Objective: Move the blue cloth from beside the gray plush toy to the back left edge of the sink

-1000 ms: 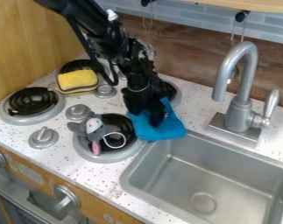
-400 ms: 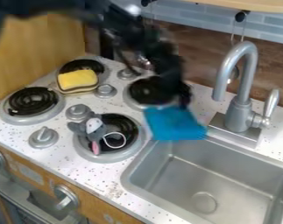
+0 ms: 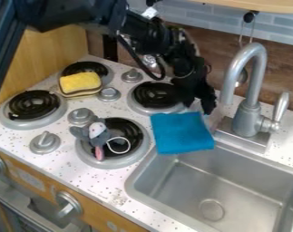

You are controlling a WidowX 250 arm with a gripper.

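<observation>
just right of centre, the blue cloth [image 3: 182, 136] overlaps the sink's [image 3: 251, 174] rim; we cannot tell how open the black gripper [image 3: 198, 107] above is, or whether it grips the cloth. both have shifted rightward.

The bulky, jointed arm [image 3: 85, 12] and end effector [image 3: 197, 103] are finished in black; a small white patch [image 3: 149, 12] and looped black cable [image 3: 135, 55] are borne.

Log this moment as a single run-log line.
gripper: at blue cloth's upper right edge | blue cloth: over sink corner | plush mouse: on burner nearest sink | faucet: right of cloth
</observation>
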